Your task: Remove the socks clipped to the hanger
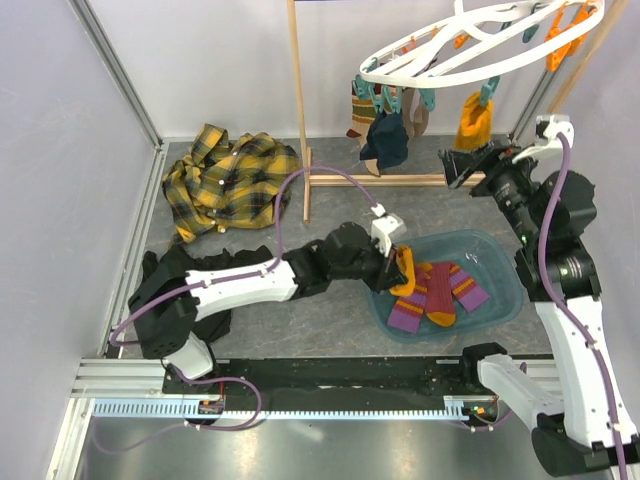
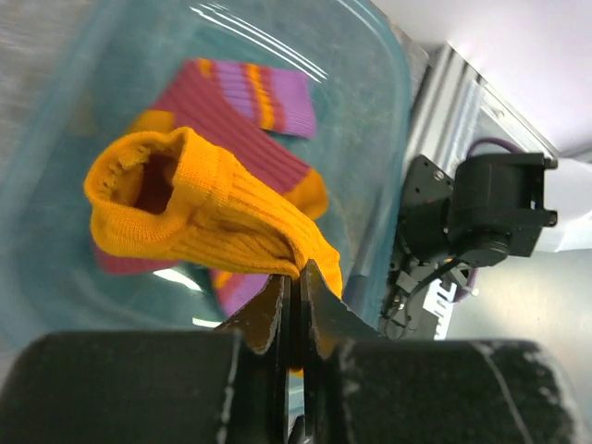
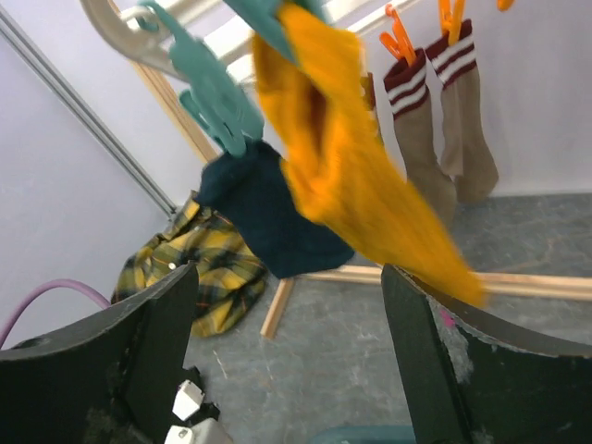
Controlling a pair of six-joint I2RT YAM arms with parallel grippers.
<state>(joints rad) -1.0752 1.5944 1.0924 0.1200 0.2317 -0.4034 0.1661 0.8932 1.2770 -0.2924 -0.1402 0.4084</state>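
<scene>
Pinching an orange sock (image 1: 404, 272) (image 2: 185, 203), the left end effector (image 1: 398, 262) (image 2: 294, 277) has its jaws narrowed to a slit on the fabric. The cuff hangs open above the teal basin (image 1: 500, 262) (image 2: 55, 139). The basin sits on the surface (image 1: 330, 210) towards the right part of the near edge. Two striped socks (image 1: 440, 290) (image 2: 250, 92), maroon with purple and orange bands, lie flat in it.

The right end effector (image 1: 458, 167) (image 3: 289, 270) is raised towards the far right corner, jaws spread wide and holding nothing. A mustard sock (image 1: 474, 120) (image 3: 342, 166) hangs from a teal clip just in front of it. That sock is blurred in the wrist view, and it seems to hang clear of both fingers.

The hanger (image 1: 470, 50) (image 3: 120, 32) hangs tilted above the far edge. Clipped to it are a navy sock (image 1: 388, 142) (image 3: 268, 213) and two beige socks (image 3: 444, 129) with maroon cuffs.

A plaid shirt (image 1: 225, 180) (image 3: 199, 268) lies crumpled at the far left corner. The wooden stand (image 1: 300, 100) rises beside it. A black garment (image 1: 165, 280) lies at the left edge.
</scene>
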